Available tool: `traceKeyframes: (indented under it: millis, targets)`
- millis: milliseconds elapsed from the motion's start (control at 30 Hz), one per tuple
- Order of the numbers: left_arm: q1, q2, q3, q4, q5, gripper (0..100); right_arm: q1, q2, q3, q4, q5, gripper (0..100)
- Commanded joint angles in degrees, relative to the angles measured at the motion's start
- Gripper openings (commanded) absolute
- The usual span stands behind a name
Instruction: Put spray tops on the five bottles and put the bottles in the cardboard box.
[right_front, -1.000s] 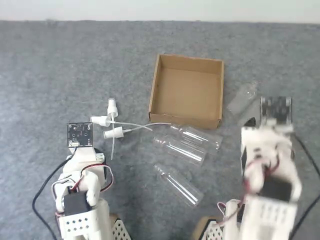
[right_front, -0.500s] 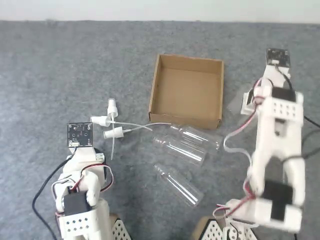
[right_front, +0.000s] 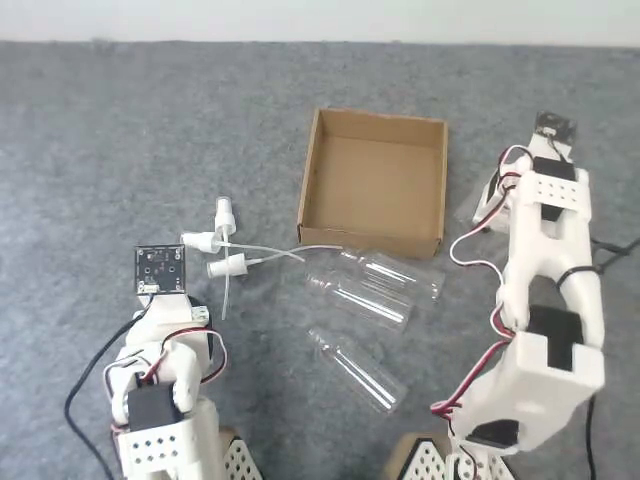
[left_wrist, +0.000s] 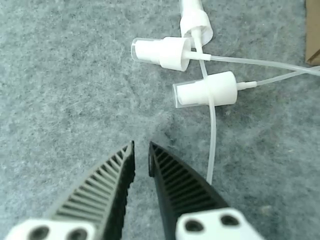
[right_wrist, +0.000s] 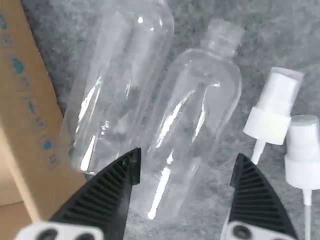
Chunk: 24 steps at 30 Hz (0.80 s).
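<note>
High view: box (right_front: 373, 180) sits open-topped mid-tabletop (right_front: 120, 120). Three bottles (right_front: 360, 298) lie uncapped at its 6 o'clock, and three tops (right_front: 225, 243) are clustered at its 8 o'clock. Right arm (right_front: 545, 260) extends to the box's 3 o'clock. Left arm (right_front: 160, 370) sits at its 7 o'clock.

Left wrist view: left fingers (left_wrist: 127, 160) nearly closed with a thin gap, gripping nothing, near the tops (left_wrist: 205, 89).

Right wrist view: right fingers (right_wrist: 125, 170) spread wide and empty above two bottles (right_wrist: 195, 115) lying side by side beside the box wall (right_wrist: 25, 115). Two tops (right_wrist: 272, 115) just beside them.
</note>
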<state>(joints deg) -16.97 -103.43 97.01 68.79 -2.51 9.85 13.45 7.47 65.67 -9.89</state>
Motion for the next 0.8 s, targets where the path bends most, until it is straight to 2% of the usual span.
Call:
traceKeyframes:
  millis: [0,133,367,567,667,767]
  targets:
    - [-0.3,-1.2,-0.5,0.0,-0.5,4,0.5,0.5,-3.4,0.2,-0.8,24.9]
    - [-0.4,-1.2,-0.5,0.0,-0.5,4,0.3,2.2,-3.4,0.2,-0.6,23.3]
    - [-0.4,-1.2,-0.5,0.0,-0.5,4,0.8,1.9,-3.9,0.8,0.4,9.9]
    - [-0.4,-1.2,-0.5,0.0,-0.5,4,0.8,-7.0,-8.8,9.5,10.5,3.2]
    - [-0.4,-1.2,-0.5,0.0,-0.5,4,2.2,-12.8,-12.0,16.7,20.0,1.6]
    - [-0.4,-1.2,-0.5,0.0,-0.5,4,6.8,-16.9,-14.2,22.3,28.8,1.7]
